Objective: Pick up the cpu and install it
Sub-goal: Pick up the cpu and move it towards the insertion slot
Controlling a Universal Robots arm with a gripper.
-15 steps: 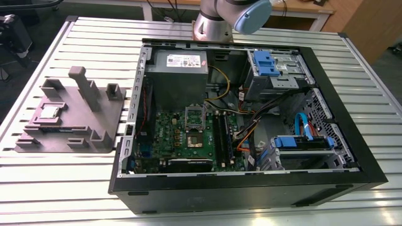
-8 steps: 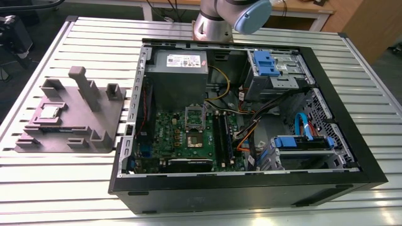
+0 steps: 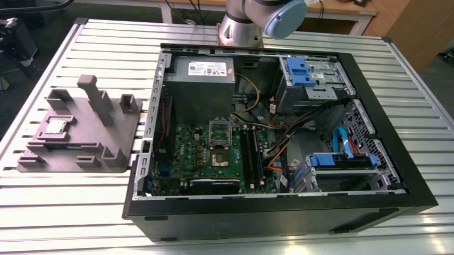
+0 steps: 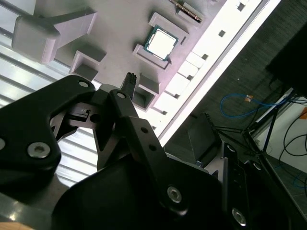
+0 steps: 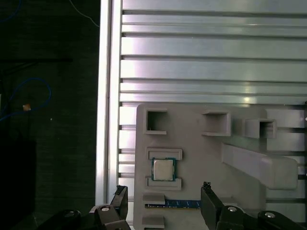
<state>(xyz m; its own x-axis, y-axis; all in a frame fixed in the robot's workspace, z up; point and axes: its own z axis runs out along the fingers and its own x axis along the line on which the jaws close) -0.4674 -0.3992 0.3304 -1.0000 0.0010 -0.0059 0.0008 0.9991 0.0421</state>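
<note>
The cpu (image 3: 57,126) lies flat in a shallow recess of a gray holder plate (image 3: 71,159), apart from the open computer case (image 3: 284,204) on the exterior view's right. In the first wrist view the gripper (image 5: 164,195) hangs above the plate with its fingers spread wide, holding nothing, the cpu just beyond their tips. A memory module (image 5: 172,204) rests edge-up beside the chip, and a tall post (image 3: 95,98) rises nearby. Everything sits on a slatted aluminium table (image 3: 71,212); a blue cable (image 5: 29,96) trails over the dark floor.
</note>
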